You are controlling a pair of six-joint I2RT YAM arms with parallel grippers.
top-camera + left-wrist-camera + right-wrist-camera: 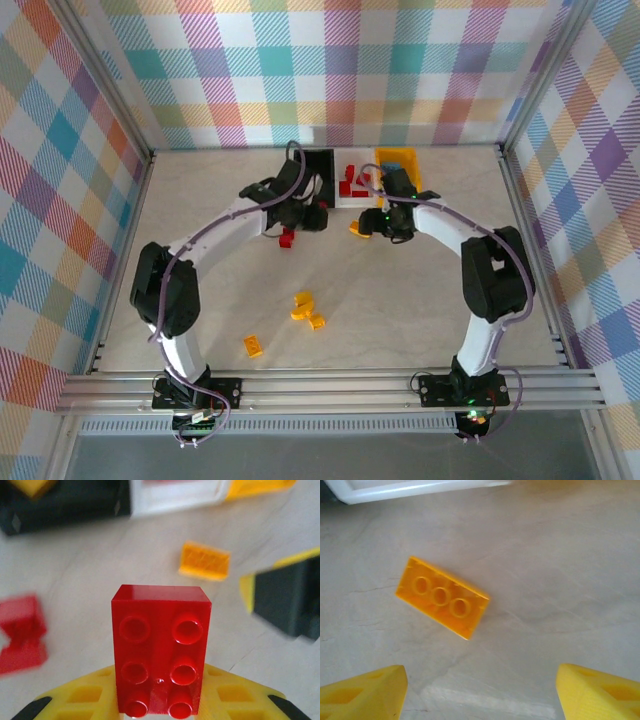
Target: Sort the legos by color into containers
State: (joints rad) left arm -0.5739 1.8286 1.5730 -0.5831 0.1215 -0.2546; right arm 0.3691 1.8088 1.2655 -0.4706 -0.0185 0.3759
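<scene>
Left wrist, jaws gripping red brick (160,645)

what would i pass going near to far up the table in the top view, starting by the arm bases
lone orange brick → cluster of orange bricks → loose red brick → row of bins
</scene>
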